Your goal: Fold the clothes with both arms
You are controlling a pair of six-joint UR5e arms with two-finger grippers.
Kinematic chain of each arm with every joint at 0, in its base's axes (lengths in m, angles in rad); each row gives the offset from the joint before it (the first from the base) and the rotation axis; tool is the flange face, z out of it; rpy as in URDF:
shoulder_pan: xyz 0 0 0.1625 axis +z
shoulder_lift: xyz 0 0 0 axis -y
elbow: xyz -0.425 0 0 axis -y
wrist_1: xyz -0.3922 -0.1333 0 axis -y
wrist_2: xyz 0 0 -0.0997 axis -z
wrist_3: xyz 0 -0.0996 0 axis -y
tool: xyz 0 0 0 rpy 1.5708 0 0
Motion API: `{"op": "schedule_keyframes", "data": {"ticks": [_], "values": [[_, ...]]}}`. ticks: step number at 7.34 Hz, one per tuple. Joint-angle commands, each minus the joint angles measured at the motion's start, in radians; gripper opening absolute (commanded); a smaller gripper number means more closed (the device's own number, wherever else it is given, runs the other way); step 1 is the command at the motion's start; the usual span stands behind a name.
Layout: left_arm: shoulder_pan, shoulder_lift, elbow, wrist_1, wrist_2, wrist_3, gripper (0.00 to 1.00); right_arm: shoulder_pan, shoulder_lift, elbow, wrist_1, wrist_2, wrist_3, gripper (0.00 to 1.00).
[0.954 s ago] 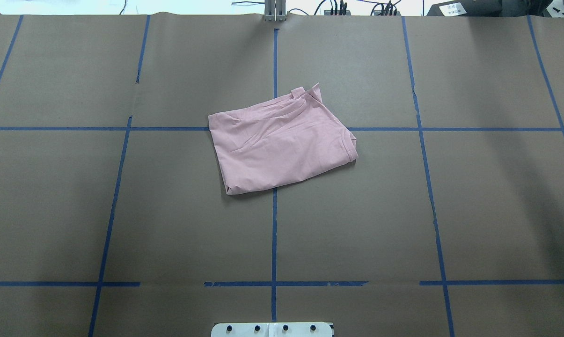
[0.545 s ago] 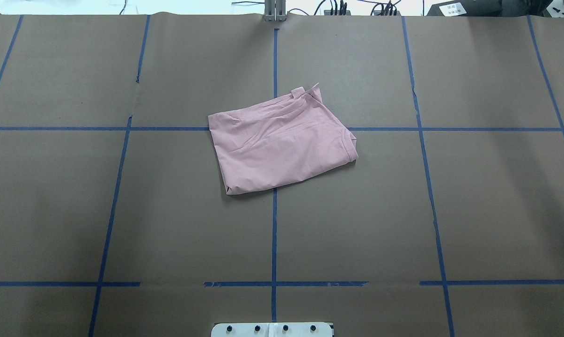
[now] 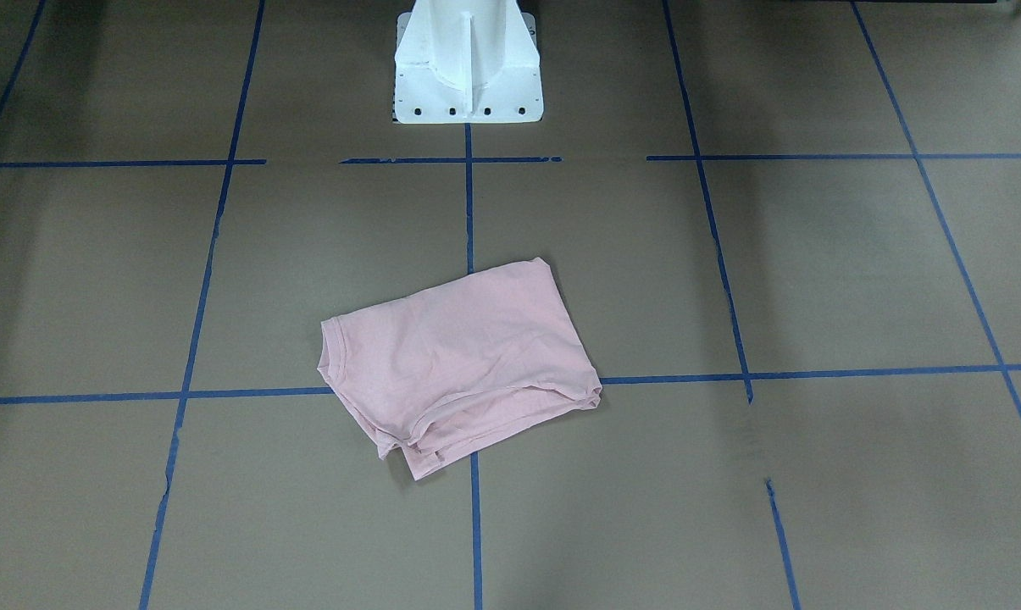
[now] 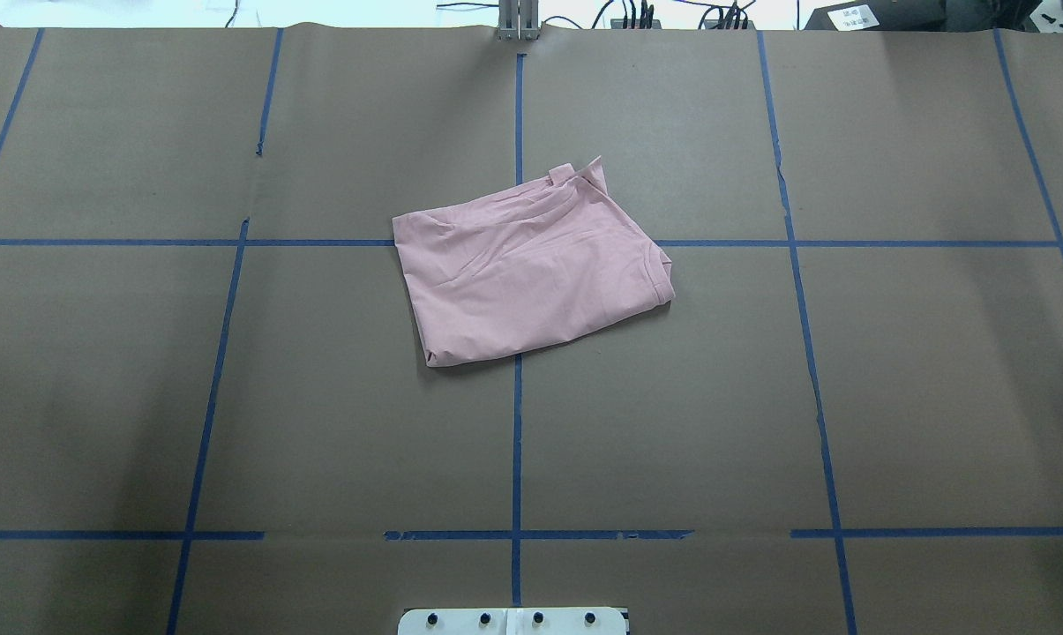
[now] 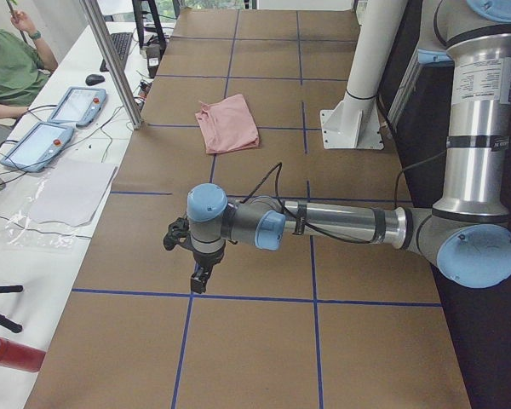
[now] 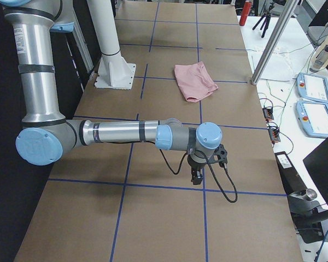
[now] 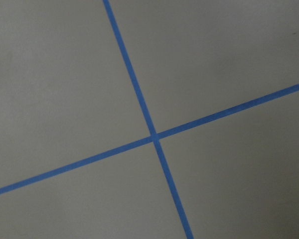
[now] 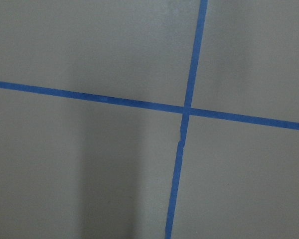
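I see the shirt (image 4: 531, 265) folded into a rough rectangle at the middle of the table (image 4: 937, 397), lying over a crossing of blue tape (image 4: 516, 441). The left gripper (image 5: 200, 278) and right gripper (image 6: 196, 178) point down over opposite table ends, well apart from the shirt. They show only small in the side views, so I cannot tell whether their jaws are open or closed.

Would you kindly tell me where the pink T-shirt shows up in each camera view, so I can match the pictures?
Exterior front-facing: T-shirt just below centre.
Overhead exterior: T-shirt just above centre.
Exterior left: T-shirt upper middle.
Exterior right: T-shirt upper middle.
Left wrist-mounted: not in it.
Right wrist-mounted: not in it.
Shared landmark: the white pedestal base, in all four exterior views.
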State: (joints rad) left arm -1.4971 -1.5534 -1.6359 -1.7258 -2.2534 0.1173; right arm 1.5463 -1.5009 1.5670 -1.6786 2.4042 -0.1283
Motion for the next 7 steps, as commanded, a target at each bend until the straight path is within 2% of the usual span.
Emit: {"op": "schedule_keyframes", "data": {"ticks": [1,3,5,7], "values": [[-0.027,0.003,0.010,0.023,0.000,0.002,1.00,0.000,-0.004,-0.008,0.011,0.003,0.059,1.00],[-0.038,0.003,0.001,0.038,-0.002,0.002,1.00,0.000,-0.012,-0.010,0.081,-0.078,0.094,1.00],[-0.038,0.007,0.013,0.040,-0.003,0.002,1.00,0.000,-0.013,-0.044,0.175,-0.080,0.180,1.00],[-0.038,0.009,0.019,0.055,-0.006,-0.024,1.00,0.000,-0.013,-0.059,0.207,-0.080,0.235,1.00]]}}
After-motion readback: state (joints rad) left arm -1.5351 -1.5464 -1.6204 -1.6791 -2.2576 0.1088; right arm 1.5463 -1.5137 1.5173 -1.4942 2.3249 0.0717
